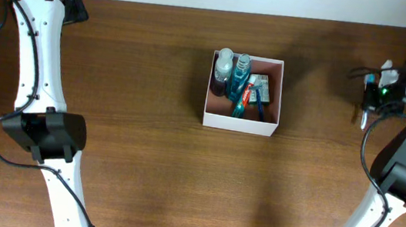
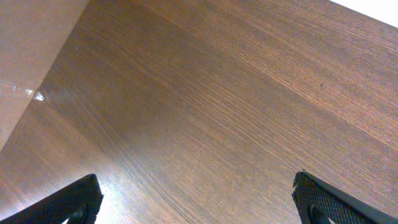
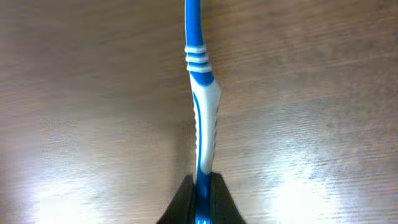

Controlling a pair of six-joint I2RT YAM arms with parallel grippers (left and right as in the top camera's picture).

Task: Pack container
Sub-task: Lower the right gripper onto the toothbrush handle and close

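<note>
Right pincer [image 3: 200, 183] tight around blue-white toothbrush [image 3: 202, 106], left pincer [image 2: 196, 186] agape, tube [image 1: 245, 95] print in container [image 1: 239, 123] unreadable.

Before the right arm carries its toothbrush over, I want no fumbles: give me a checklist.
1. Blue-and-white toothbrush clamped in right hand: ok.
2. White box upright, top open: ok.
3. Room inside beside the bottles and toothpaste tube: cannot tell.
4. Left hand open, far from the white box: ok.
5. Table between right hand and white box bare: ok.
</note>
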